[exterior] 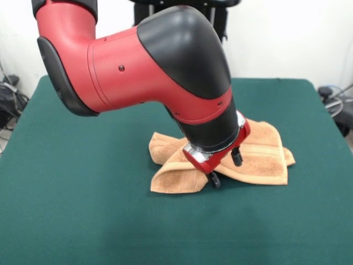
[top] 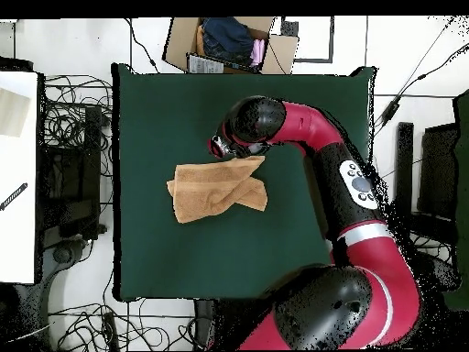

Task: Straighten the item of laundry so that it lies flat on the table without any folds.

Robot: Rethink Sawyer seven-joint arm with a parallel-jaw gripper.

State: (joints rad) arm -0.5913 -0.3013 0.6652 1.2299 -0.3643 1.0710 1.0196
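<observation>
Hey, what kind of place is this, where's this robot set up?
Probably a robotics lab or test room, not a home. A red and black robot arm works at a green cloth-covered table holding a folded tan towel, with loose cables across the floor and an open cardboard box beside it.

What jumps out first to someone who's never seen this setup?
The big red and black arm looms over the middle of the dark green table. Under it lies a crumpled orange-tan towel, folded over itself, with the gripper poised at its near edge, fingers apart.
</observation>
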